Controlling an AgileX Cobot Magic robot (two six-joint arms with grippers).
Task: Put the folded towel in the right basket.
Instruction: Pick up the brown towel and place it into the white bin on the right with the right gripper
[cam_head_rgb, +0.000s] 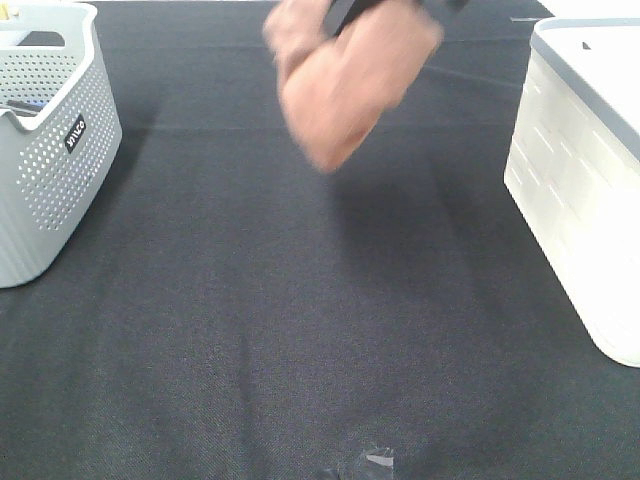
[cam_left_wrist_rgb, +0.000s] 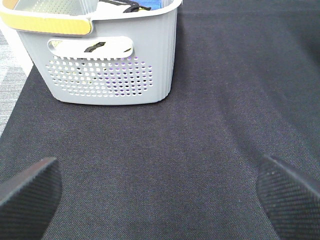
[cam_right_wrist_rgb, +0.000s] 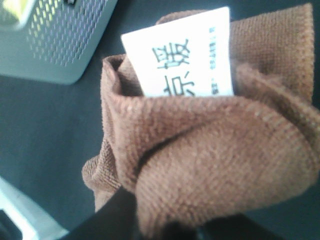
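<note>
A folded brown towel (cam_head_rgb: 345, 85) hangs in the air above the far middle of the dark table, blurred. My right gripper (cam_head_rgb: 345, 12) is shut on its top edge. In the right wrist view the towel (cam_right_wrist_rgb: 215, 150) fills the frame, with a white label (cam_right_wrist_rgb: 182, 55) bearing printed characters. The white right basket (cam_head_rgb: 585, 170) stands at the right edge, apart from the towel. My left gripper (cam_left_wrist_rgb: 160, 195) is open and empty high over the cloth, its two fingertips (cam_left_wrist_rgb: 27, 192) wide apart.
A grey perforated basket (cam_head_rgb: 50, 150) stands at the left edge and holds some items; it also shows in the left wrist view (cam_left_wrist_rgb: 110, 60). A dark cloth (cam_head_rgb: 300, 330) covers the table. A bit of tape (cam_head_rgb: 375, 460) lies near the front edge.
</note>
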